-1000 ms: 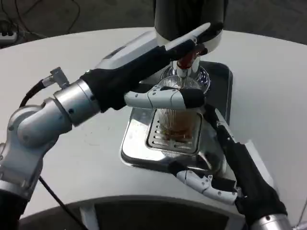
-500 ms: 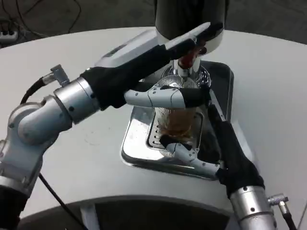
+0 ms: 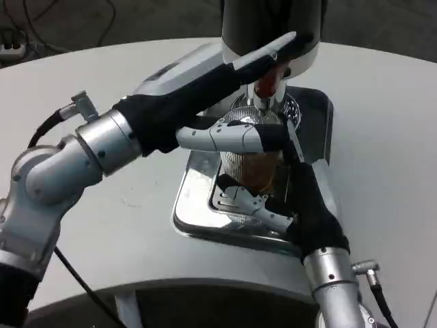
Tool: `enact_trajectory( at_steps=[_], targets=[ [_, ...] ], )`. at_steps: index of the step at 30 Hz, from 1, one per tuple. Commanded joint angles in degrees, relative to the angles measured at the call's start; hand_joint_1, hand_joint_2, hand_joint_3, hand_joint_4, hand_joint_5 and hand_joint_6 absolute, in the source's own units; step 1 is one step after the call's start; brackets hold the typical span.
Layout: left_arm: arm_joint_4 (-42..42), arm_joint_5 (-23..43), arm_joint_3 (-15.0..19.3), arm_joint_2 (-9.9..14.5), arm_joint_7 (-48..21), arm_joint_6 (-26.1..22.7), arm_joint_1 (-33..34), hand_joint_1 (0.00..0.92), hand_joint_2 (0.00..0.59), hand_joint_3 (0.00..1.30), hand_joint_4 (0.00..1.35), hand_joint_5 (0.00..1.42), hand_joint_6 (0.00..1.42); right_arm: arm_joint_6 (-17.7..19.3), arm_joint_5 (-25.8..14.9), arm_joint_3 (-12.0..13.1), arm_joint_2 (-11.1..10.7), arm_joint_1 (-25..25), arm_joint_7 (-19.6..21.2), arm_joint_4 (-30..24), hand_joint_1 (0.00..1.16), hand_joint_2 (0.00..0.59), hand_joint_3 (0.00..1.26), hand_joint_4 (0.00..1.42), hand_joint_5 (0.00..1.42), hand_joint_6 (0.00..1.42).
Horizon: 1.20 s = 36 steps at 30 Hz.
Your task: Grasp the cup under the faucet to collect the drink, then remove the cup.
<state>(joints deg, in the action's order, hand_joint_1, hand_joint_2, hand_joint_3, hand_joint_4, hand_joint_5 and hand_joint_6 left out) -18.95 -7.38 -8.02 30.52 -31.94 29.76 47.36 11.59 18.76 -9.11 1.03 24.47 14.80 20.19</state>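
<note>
Right hand: the right hand (image 3: 300, 198) reaches up from the near edge. Its white fingers (image 3: 249, 201) reach around the bottom of the see-through ribbed plastic cup (image 3: 251, 164), not yet grasping it.
Tray: the shiny silver drip tray (image 3: 188, 205) sits on the round white table (image 3: 102, 102).
Cup: it stands on the tray's slotted grate, right under the faucet, with brown drink inside.
Left hand: the left hand (image 3: 232, 89) reaches across. 1 white finger (image 3: 225, 135) lies along the cup's rim. I cannot tell if it is grasping the cup.
Faucet: the red and silver faucet (image 3: 266, 85) hangs under the big dark drink machine (image 3: 270, 27).
</note>
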Motion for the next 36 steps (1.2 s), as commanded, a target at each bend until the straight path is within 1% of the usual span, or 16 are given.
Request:
enact_trajectory(
  at_steps=[1, 9, 15, 22, 30, 36],
  targets=[
    [-1.6, -2.8, -1.7, 1.0, -1.3, 0.3, -1.1, 0.000, 0.042, 0.00, 0.03, 0.14, 0.08, 2.1, -0.4, 0.7, 0.5, 1.9, 1.5, 3.6, 0.71, 0.187, 0.00, 0.00, 0.00, 0.02],
    [-2.9, -4.3, -2.0, 1.2, -0.9, 1.9, -0.4, 0.000, 0.047, 0.01, 0.03, 0.14, 0.08, 3.5, -0.7, 1.6, 0.8, 4.6, 3.0, 7.8, 0.70, 0.187, 0.00, 0.00, 0.00, 0.02],
    [-3.6, -6.0, -2.4, 2.2, -0.6, 3.7, 0.1, 0.000, 0.049, 0.01, 0.04, 0.15, 0.08, 4.1, -0.8, 2.0, 1.4, 6.2, 4.0, 9.9, 0.70, 0.182, 0.00, 0.00, 0.00, 0.02],
    [-4.3, -7.0, -3.0, 3.1, -0.4, 5.4, 0.5, 0.000, 0.050, 0.02, 0.05, 0.15, 0.09, 4.3, -0.8, 2.1, 1.9, 6.9, 4.9, 11.1, 0.70, 0.179, 0.00, 0.00, 0.00, 0.02],
    [-4.2, -7.3, -3.5, 3.9, -0.1, 6.0, 0.7, 0.000, 0.050, 0.02, 0.06, 0.16, 0.09, 4.5, -0.8, 2.0, 2.6, 7.9, 6.0, 12.3, 0.70, 0.177, 0.00, 0.00, 0.00, 0.01],
    [-4.0, -7.8, -3.9, 4.3, 0.2, 6.5, 0.7, 0.000, 0.051, 0.03, 0.06, 0.16, 0.09, 4.5, -0.9, 2.1, 2.7, 7.9, 6.3, 12.3, 0.69, 0.176, 0.00, 0.00, 0.00, 0.00]
  ],
)
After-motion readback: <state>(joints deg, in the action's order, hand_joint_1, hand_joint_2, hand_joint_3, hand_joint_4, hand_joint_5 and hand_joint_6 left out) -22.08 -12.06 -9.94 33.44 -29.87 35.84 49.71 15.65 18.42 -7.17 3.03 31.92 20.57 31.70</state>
